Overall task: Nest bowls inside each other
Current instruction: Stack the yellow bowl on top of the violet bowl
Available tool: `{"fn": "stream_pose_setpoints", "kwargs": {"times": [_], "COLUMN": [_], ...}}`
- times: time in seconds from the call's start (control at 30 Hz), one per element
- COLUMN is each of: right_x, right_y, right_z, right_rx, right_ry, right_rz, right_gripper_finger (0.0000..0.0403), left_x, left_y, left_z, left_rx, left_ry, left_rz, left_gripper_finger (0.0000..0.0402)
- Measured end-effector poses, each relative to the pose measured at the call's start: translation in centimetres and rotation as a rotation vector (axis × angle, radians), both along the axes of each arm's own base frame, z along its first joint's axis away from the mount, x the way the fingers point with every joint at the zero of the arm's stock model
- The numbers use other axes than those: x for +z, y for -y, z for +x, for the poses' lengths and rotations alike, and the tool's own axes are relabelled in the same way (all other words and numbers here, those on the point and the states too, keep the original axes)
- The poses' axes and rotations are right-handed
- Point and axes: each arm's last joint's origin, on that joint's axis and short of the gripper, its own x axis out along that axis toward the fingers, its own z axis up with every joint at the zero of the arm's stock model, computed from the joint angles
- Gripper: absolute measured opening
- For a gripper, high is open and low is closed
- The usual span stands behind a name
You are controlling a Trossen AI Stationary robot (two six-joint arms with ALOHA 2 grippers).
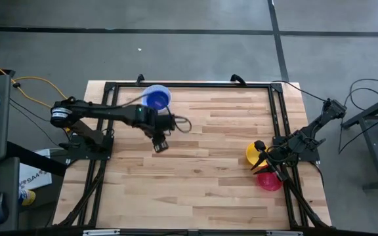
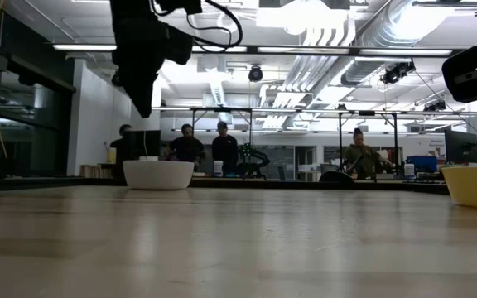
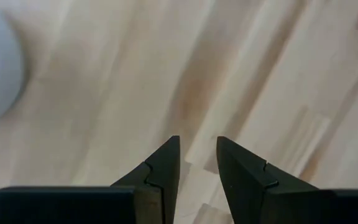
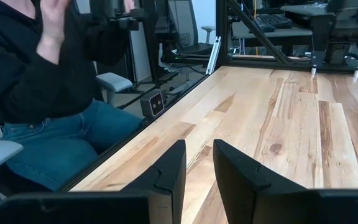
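Near the table's far edge, left of centre, a blue bowl [image 1: 156,99] sits inside a white bowl [image 2: 157,175]; the pair also shows in the left wrist view as the white bowl [image 3: 2,68]. My left gripper [image 1: 161,144] [image 3: 197,140] hangs open over bare wood, nearer than that pair, pointing steeply down with nothing between its fingers. A yellow bowl [image 1: 253,155] [image 2: 474,186] and a red-pink bowl [image 1: 268,181] stand on the table at the right. My right gripper [image 4: 197,146] rests open by them, holding nothing.
A black frame [image 1: 274,105] runs around the wooden tabletop. The middle and near parts of the table [image 1: 202,190] are bare wood. A seated person [image 4: 48,93] is beside the table in the right wrist view, and other people stand in the room behind.
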Motion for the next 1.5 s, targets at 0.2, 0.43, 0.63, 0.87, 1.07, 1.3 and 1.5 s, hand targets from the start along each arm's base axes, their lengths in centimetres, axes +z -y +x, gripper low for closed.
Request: {"fn": "stream_pose_setpoints", "kwargs": {"times": [0.2,0.43,0.63,0.87,1.07,1.3,1.5], "right_x": [0.0,0.0,0.0,0.0,0.0,0.0,0.0], "right_y": [0.0,0.0,0.0,0.0,0.0,0.0,0.0], "right_z": [0.0,0.0,0.0,0.0,0.0,0.0,0.0], "right_rx": [0.0,0.0,0.0,0.0,0.0,0.0,0.0], "right_ry": [0.0,0.0,0.0,0.0,0.0,0.0,0.0], "right_rz": [0.0,0.0,0.0,-0.001,0.0,0.0,0.0], "right_gripper_finger": [0.0075,0.0075,0.0075,0.0075,0.0075,0.0075,0.0075], "left_x": [-1.1,-3.6,-6.5,-8.9,-10.8,-12.4,-13.6], "left_y": [3.4,6.6,8.2,8.7,8.2,7.0,6.2], "left_z": [0.3,-0.2,-1.6,-3.8,-6.2,-9.3,-11.3], "left_rx": [-0.119,-0.259,-0.327,-0.359,-0.355,-0.293,-0.249], "left_ry": [0.047,0.067,0.119,0.229,0.339,0.365,0.474], "left_rz": [-0.001,0.001,-0.007,-0.027,-0.052,-0.022,-0.007], "left_gripper_finger": [0.0104,0.0104,0.0104,0.0104,0.0104,0.0104,0.0104]}}
